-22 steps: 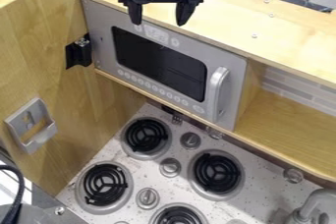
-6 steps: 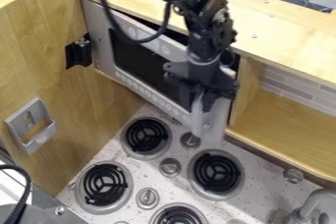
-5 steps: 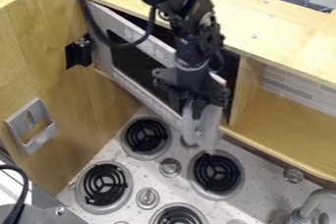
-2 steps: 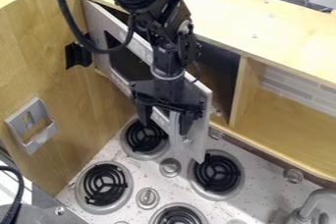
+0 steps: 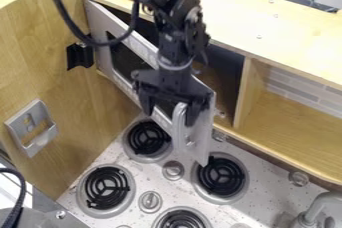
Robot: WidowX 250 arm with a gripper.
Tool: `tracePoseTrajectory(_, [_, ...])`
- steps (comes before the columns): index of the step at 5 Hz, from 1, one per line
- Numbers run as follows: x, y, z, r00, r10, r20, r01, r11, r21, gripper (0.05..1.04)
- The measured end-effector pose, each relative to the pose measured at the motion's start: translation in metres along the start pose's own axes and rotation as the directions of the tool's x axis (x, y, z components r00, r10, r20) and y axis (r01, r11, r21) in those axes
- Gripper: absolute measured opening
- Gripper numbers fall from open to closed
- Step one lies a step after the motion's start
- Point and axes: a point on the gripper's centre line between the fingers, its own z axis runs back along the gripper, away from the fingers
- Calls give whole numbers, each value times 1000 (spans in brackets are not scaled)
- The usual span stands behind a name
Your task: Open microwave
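1. Follow the black arm down from the top edge, past the looping cable, to the end effector, right by the free end of the microwave door.
2. Check the fingers: held apart, with the door handle between them in this view, closer to the right-hand one in the picture. Can't tell about contact with the handle.
3. And look at that door! Stands ajar, swung out from the left side at a slant, with the lower free corner above the stovetop.
4. Peer past the arm into the microwave, set under the wooden top, with a gap on show to the right of the door.
5. Glance below: black coil burners and round knobs, plus a faucet at lower right.
6. Over to the left, on the wooden side panel: a black bracket near the door and a gray holder lower down.
7. Right of the microwave, catch an open shelf.
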Motion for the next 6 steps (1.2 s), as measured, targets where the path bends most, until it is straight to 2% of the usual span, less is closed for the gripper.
tracePoseTrajectory(1, [6, 5, 32, 997, 40, 68, -43, 998, 40, 999])
tracePoseTrajectory(2, [17, -2, 57, 988, 38, 147, -46, 998, 52, 999])
tracePoseTrajectory(3, [40, -19, 62, 980, 2, 199, -5, 1000, 14, 999])
tracePoseTrajectory(4, [57, -42, 41, 977, -75, 199, 84, 996, -37, 999])
tracePoseTrajectory(5, [63, -52, 24, 979, -98, 177, 111, 992, -66, 999])
tracePoseTrajectory(6, [57, -54, 1, 988, -106, 111, 114, 991, -73, 999])
